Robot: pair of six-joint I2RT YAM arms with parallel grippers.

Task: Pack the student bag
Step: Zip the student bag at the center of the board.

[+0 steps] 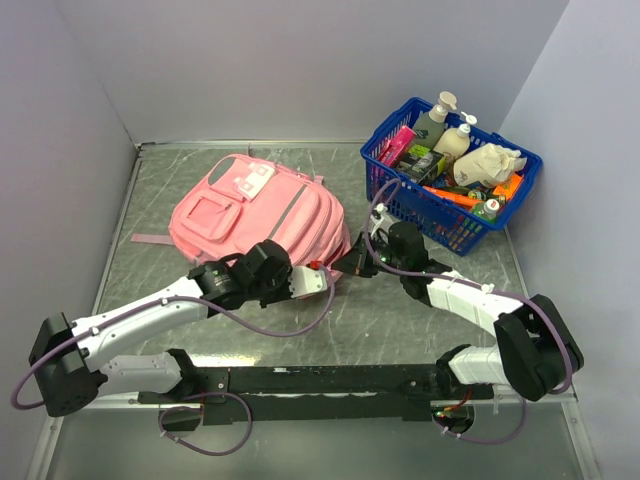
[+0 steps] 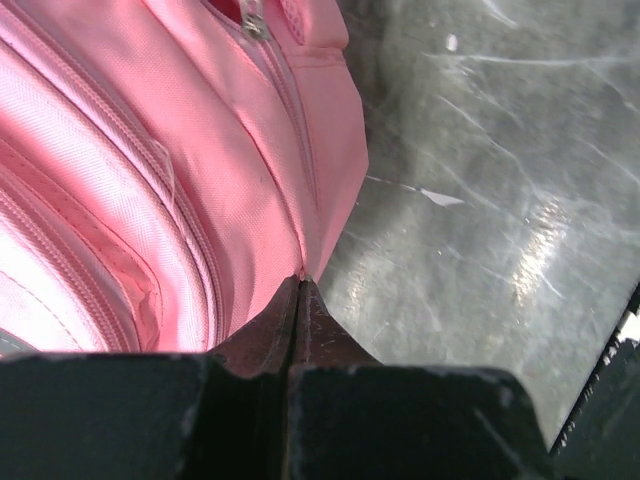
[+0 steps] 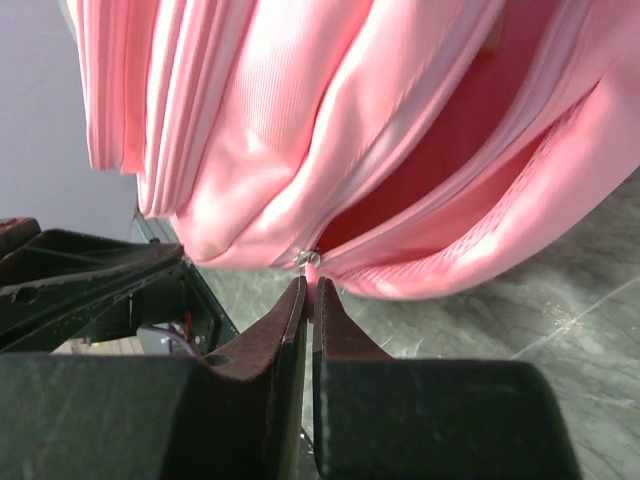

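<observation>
The student bag is a pink fabric backpack lying flat at the centre left of the table, its top toward the arms. My left gripper is at its near right corner. In the left wrist view the jaws are pressed together on a pinch of the bag's pink seam fabric. My right gripper is right beside it, at the same corner. In the right wrist view it is shut on the pink zipper pull of the bag, whose zip gapes open to the right, showing a red inside.
A blue plastic basket stands at the back right, filled with bottles, packets and other small items. The two grippers almost touch each other. Grey walls enclose the table on the left, back and right.
</observation>
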